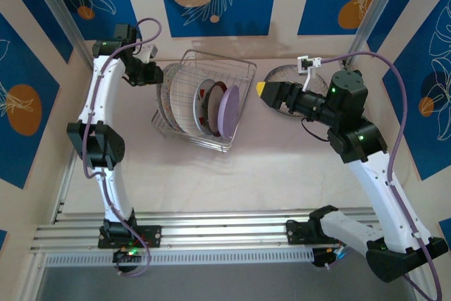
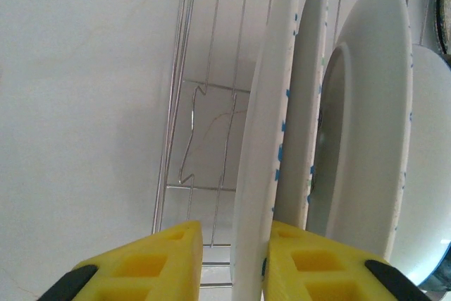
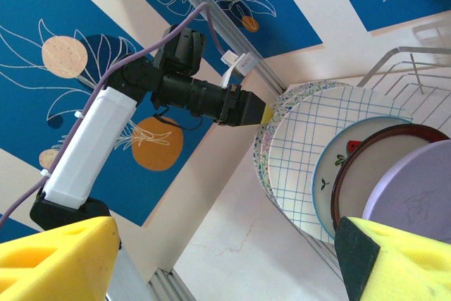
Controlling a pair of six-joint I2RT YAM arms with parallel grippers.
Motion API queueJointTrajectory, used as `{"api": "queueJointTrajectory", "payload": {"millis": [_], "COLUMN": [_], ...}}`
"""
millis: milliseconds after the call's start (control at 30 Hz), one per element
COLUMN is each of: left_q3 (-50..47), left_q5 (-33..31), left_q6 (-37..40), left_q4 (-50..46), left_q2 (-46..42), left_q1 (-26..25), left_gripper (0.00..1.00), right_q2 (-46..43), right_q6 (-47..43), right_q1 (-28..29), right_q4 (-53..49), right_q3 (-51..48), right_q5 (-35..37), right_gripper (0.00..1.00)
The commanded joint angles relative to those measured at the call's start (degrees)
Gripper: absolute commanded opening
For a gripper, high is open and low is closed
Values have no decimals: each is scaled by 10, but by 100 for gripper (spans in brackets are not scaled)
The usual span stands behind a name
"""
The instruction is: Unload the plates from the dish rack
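At the rack's left edge, the left gripper [image 1: 161,75] is part open. Its fingers [image 2: 151,266] straddle the rim of a speckled plate [image 2: 250,195], the outermost one. One pad sits right against the rim and there's a visible gap on the other side, so it isn't clamped.

The dish rack [image 1: 243,75] sits mid-table [image 1: 268,167], skewed to the table edges. It holds six plates on edge, packed close. Left to right in the top view:
- two speckled plates
- grid plate [image 1: 187,100], the largest face showing
- strawberry plate [image 3: 337,167], smaller
- dark-rimmed plate [image 3: 384,153]
- lilac plate [image 1: 229,111], at the right end of the row

The rack's back right part holds no plates, just bare wire.

Just right of the rack, a flat plate [image 1: 280,74] with a greyish speckled rim lies on the table, partly under the right arm.

The right gripper [image 1: 263,89] hovers over that plate's near-left edge, pointing at the rack. Its jaws are wide apart, its yellow pads [image 3: 60,259] are well separated, and it holds nothing.
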Motion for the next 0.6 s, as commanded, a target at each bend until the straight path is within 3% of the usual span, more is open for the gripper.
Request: {"api": "queueJointTrajectory", "payload": {"millis": [0, 567], "left_q3": [-20, -31], "left_q5": [34, 67], "left_q6": [2, -3], "left_q4": [-14, -12], "left_q2": [-20, -9], "left_q1": [-7, -6], "left_gripper": [27, 28], "right_q2": [-6, -2], "right_q6": [7, 10], "right_q1": [5, 6], "right_q4": [7, 6], "right_q3": [-6, -5], "right_q5": [-9, -5], "right_gripper": [81, 81]}}
